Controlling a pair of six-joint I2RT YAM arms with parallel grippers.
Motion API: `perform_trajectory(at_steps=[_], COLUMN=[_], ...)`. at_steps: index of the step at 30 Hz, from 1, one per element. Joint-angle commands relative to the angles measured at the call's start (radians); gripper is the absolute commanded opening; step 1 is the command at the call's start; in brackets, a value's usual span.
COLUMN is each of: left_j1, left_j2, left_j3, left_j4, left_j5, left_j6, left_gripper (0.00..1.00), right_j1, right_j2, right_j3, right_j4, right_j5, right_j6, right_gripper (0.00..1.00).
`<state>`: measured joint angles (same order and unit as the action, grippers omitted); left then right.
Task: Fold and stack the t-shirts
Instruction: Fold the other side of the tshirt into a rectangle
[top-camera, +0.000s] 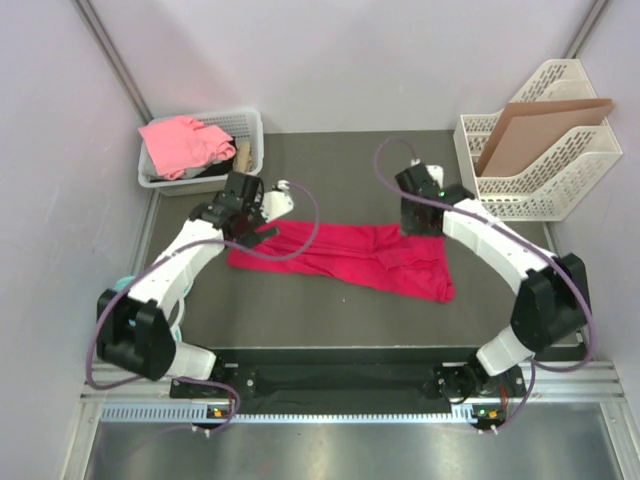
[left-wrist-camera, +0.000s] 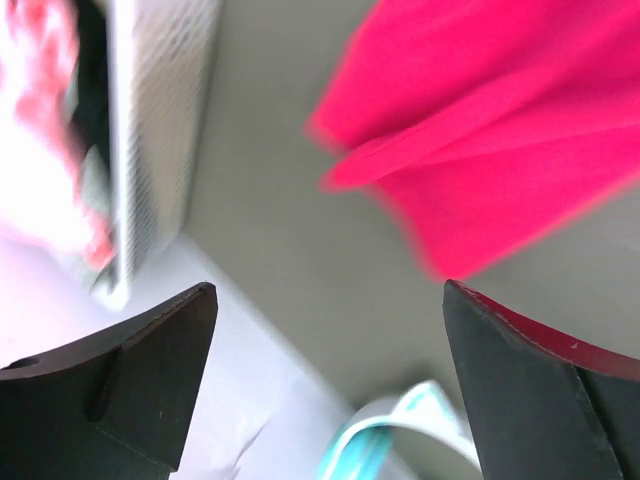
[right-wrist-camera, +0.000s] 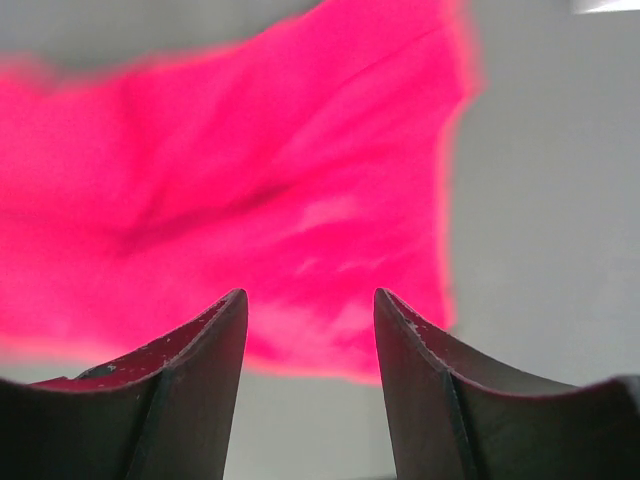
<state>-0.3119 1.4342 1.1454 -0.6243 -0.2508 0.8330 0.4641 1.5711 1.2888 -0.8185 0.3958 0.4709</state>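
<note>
Salmon-pink cloth t-shirt lies bunched in the white mesh basket at the upper left of the top view; just right of it the left gripper hangs with jaws spread wide and empty, beside the left end of the crimson-red cloth t-shirt. That shirt lies crumpled in a long band across the frame's centre, and over its right part the right gripper hovers, jaws parted more narrowly, holding nothing.
</note>
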Motion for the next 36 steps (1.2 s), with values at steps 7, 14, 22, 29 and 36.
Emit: perform_trajectory(at_steps=[7,14,22,29,36], left_j1=[-0.047,0.057,0.085,0.105,0.163], left_j2=[0.11,0.218,0.249,0.22,0.209], left_j3=[-0.119,-0.069,-0.139,-0.246,-0.357], left_j4=[0.083,0.14,0.215,0.296,0.374], left_j5=[0.15,0.217,0.214,0.212,0.225], left_j6=[-0.167,-0.201,-0.196,-0.183,-0.163], left_gripper=[0.99,0.99,0.99,0.99,0.99], right_j1=[0.274,0.274,0.268,0.251,0.187], right_j2=[-0.103,0.032,0.147,0.219,0.231], right_j3=[-0.167,-0.14,-0.089,-0.048,-0.033], right_j4=[0.125,0.159,0.188,0.191,0.188], right_j5=[-0.049,-0.028,-0.005,0.011,0.041], right_j6=[-0.015,-0.063,-0.084,-0.097,-0.117], right_gripper=[0.52,0.46,0.44,0.38,0.07])
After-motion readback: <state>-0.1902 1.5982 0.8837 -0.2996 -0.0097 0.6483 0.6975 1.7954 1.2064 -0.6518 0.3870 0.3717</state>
